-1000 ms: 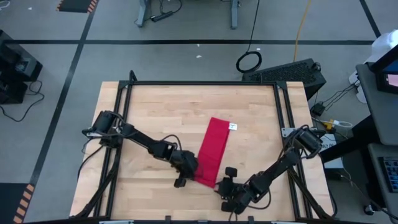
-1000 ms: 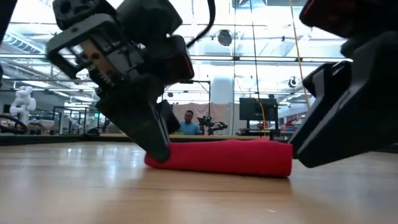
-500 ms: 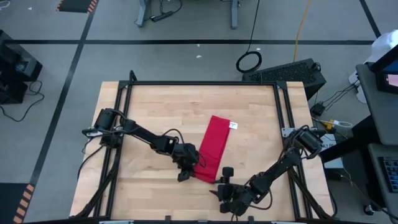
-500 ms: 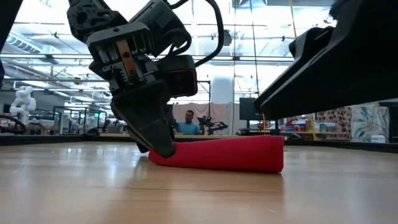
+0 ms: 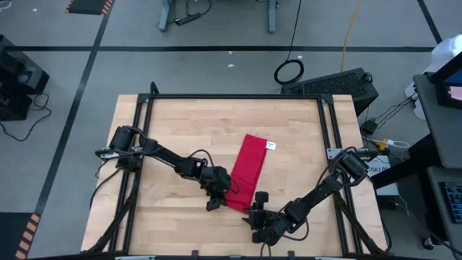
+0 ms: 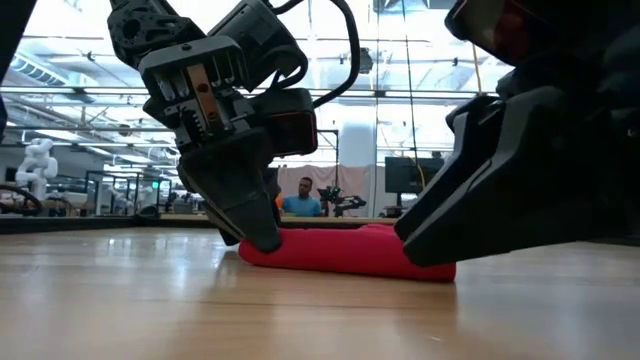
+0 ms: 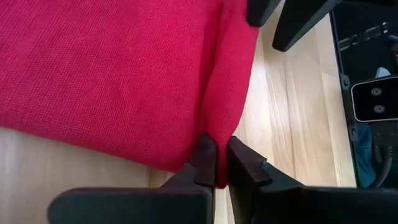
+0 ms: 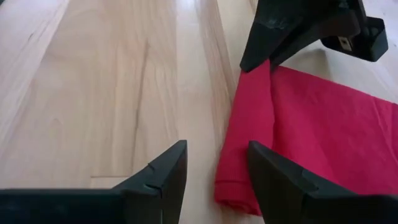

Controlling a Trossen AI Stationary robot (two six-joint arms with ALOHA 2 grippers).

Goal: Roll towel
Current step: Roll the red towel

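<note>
Barely begun — the roll is only a first fold at the near end.
The towel (image 5: 247,172) lies as a long strip mid-table (image 5: 188,130); the left gripper (image 7: 216,163) has its jaws pinched shut on the near-left corner, and the right gripper (image 8: 214,171), jaws apart and empty, hovers just beside the near-right corner. Most of the length is unrolled.

One camera looks straight down on the whole table (image 5: 180,123). One sits low on the table, looking across it, very near the claws. Each wrist camera looks out past its own claw, and all four see the towel (image 5: 247,173).
</note>
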